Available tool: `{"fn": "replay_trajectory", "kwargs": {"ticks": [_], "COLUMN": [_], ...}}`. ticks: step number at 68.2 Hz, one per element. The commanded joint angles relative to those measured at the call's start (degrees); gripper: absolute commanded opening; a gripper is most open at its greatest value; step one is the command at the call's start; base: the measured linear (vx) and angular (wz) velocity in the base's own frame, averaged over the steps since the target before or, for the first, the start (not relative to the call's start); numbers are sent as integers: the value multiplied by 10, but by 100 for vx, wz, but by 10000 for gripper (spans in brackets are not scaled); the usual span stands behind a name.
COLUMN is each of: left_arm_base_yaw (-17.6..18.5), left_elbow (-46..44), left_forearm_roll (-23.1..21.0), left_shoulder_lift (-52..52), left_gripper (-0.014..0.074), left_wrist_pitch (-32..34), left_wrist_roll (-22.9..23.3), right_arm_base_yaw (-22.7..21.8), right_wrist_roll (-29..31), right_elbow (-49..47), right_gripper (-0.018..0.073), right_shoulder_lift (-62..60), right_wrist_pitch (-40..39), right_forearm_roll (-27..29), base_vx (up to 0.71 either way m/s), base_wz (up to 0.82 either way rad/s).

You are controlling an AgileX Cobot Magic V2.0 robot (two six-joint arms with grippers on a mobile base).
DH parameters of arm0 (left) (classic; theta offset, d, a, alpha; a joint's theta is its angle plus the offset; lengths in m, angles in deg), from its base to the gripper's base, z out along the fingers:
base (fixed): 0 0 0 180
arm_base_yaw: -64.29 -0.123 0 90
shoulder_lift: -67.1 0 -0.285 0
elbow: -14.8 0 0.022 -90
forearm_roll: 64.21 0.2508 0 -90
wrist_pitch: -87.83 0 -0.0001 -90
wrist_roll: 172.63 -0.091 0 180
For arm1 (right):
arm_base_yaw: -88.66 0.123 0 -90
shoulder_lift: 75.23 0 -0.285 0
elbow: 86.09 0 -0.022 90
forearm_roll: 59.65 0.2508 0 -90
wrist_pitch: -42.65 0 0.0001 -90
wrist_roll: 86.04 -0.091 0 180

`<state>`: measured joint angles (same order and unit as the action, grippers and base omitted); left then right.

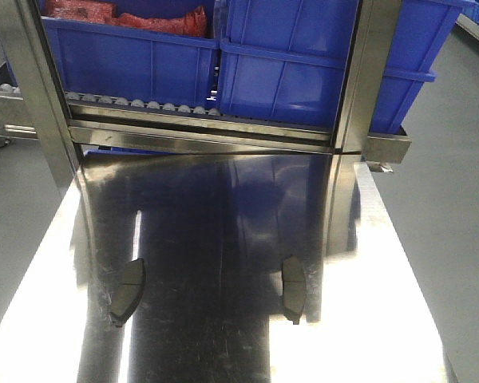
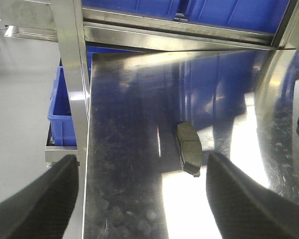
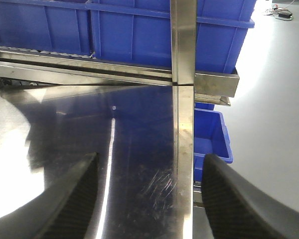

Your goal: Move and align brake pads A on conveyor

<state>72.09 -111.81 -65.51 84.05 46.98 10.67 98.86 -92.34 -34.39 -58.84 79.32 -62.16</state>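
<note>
The left pincer (image 2: 139, 167) is released: its two dark fingers (image 2: 35, 199) stand wide apart above the steel table (image 2: 119, 189), and they hold nothing. The right pincer (image 3: 149, 167) is released in the same way, and only the table surface shows between its fingers (image 3: 239, 199). A little further on, we see two brake pads that lie flat on this shiny table, well apart from each other: the left brake pad (image 1: 128, 291) and the right brake pad (image 1: 293, 289). Both have the long side pointing away from us. In the left wrist view the left brake pad lies just beyond the fingertips, nearer to the right finger. Behind the table, a steel frame with a row of rollers (image 1: 144, 104) carries blue bins (image 1: 287, 64). One bin holds something red (image 1: 168, 20).
</note>
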Motion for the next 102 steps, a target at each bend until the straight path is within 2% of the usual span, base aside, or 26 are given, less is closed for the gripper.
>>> {"fn": "replay_trajectory", "kwargs": {"ticks": [1,42,59,66,72,102], "left_arm_base_yaw": [0,0,0,0,0,0], "left_elbow": [-14,-14,-14,-17,-34,-205], "left_forearm_roll": [-3,-3,-3,-3,2,1], "left_shoulder_lift": [7,7,7,20,77,471], "left_gripper": [512,512,512,512,512,512], "left_wrist_pitch": [38,39,75,79,73,-16], "left_wrist_roll": [2,2,2,39,78,50], "right_arm_base_yaw": [-4,-4,-4,-4,-4,-4], "right_wrist_roll": [4,4,4,4,4,4], "right_elbow": [-15,-15,-15,-15,-15,-15], "right_gripper": [440,440,440,440,440,440], "right_shoulder_lift": [12,12,12,12,12,12], "right_wrist_pitch": [-42,-41,-41,-41,-41,-41], "right_forearm_roll": [-5,-5,-5,-5,-5,-4], "base_vx": [0,0,0,0,0,0], "base_wz": [-2,0,0,0,0,0]}}
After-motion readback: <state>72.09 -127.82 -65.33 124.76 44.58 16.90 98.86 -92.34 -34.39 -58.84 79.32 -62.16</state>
